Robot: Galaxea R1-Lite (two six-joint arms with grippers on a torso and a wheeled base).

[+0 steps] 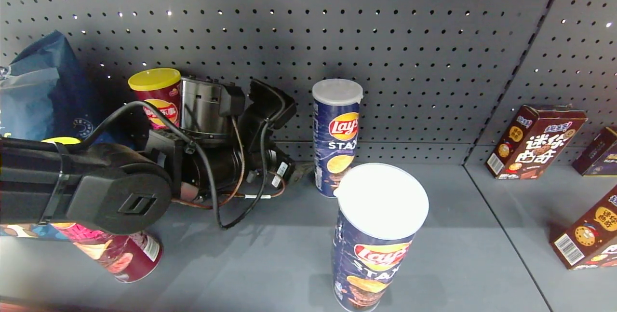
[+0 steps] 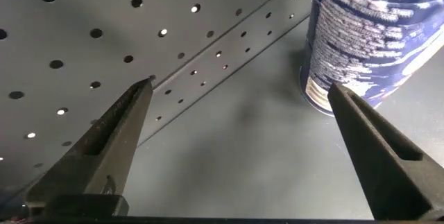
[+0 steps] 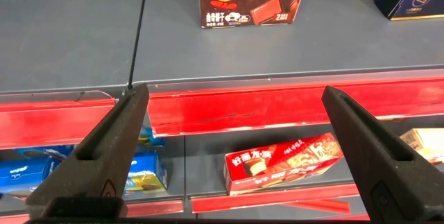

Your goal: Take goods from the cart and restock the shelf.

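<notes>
Two blue chip cans with pale lids stand upright on the grey shelf [image 1: 270, 254] in the head view: the rear blue can [image 1: 336, 138] sits at centre frame, close to the pegboard back wall [image 1: 385, 27], and the front blue can [image 1: 376, 239] stands at lower centre, apart from it. We see the left arm [image 1: 96, 177] coming in from the left edge, its wrist end pointing toward the rear blue can. A red can with a yellow lid [image 1: 156, 95] stands behind the arm at upper left, and another red can [image 1: 120, 254] shows at lower left, partly hidden beneath the arm. A blue bag [image 1: 43, 90] leans at the far left, and brown boxes [image 1: 535, 141] stand along the right side.

In the left wrist view we find the left gripper [image 2: 239, 96] spread wide with nothing between its fingers, low over the shelf floor by the pegboard, the rear blue can just beyond one fingertip.

In the right wrist view the right gripper [image 3: 232, 96] is likewise spread and empty, facing a red shelf edge [image 3: 277, 109]. A brown box [image 3: 250, 1] stands on the level above that edge; a red box [image 3: 284, 165] and blue packs [image 3: 146, 172] lie on the level below.
</notes>
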